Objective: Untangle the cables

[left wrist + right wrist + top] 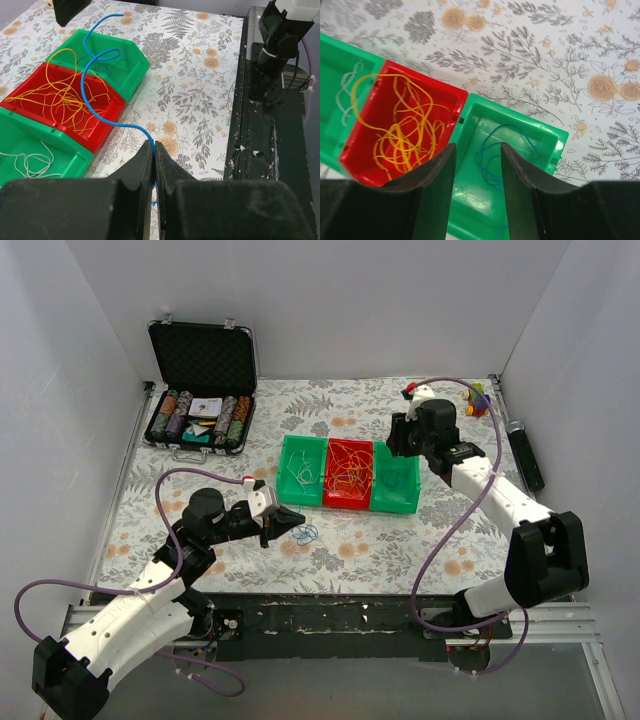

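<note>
At the near edge, left of centre, we are watching the left gripper [153,150] pressing its black fingers fully together on a thin blue cable [125,125], pinching it close to one end. The rest of that cable is curling away from the tips in loose loops on the near side of the bins.

Toward the middle of the desk [370,540], three plastic bins are sitting side by side. A left green bin [288,455] is holding a pale white cable [346,92]. A red bin [348,502] is holding a tangle of yellow cables [402,137]. A right green bin [472,200] is holding a loose blue strand [487,172]. The right gripper [477,147] is hovering over that right-hand bin with its fingers moderately parted, gripping and touching nothing.

A grey floral cloth is covering the desk. At the far left corner an open black case of poker chips [200,390] is standing with its lid raised. A black bar-shaped object [527,455] is lying along the right edge. A small multicoloured item [480,400], too small to identify, is sitting near the far right corner. White walls [350,310] are enclosing three sides.
</note>
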Robot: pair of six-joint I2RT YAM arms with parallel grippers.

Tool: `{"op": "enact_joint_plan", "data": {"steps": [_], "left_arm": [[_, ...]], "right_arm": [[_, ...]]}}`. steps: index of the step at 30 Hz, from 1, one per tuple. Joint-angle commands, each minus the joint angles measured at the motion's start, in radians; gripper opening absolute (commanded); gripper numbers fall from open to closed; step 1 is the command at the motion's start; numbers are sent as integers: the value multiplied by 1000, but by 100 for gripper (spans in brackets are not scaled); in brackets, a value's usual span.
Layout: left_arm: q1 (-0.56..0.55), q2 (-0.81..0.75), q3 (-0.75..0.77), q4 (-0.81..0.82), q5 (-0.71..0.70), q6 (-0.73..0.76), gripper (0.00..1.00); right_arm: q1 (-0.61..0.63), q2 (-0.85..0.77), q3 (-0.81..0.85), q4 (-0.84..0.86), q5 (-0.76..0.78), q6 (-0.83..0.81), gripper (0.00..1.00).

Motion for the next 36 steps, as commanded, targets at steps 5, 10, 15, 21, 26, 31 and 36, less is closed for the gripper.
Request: {"op": "enact_joint_plan", "data": {"steps": [5, 10, 15, 21, 26, 31, 36], "left_arm": [[11, -5, 17, 90, -43, -63, 0], [12, 22, 20, 105, -25, -56, 0], [12, 32, 24, 105, -20, -48, 0], [14, 38, 41, 133, -83, -39, 0], [14, 45, 56, 159, -122, -25, 0], [14, 42, 63, 167, -109, -34, 0], [14, 48, 76, 165, -112, -25, 0]], "right_arm": [[6, -329, -29, 97, -495, 43, 52], [40, -421, 4, 80, -713, 48, 58], [121, -392, 136, -17, -814, 37, 62], [221, -343, 109, 104, -930, 210, 63], [270, -312, 7, 310, -1029, 388, 66], [296, -266, -42, 440, -1023, 501, 66], [337, -174, -23, 500, -960, 566, 72]]}}
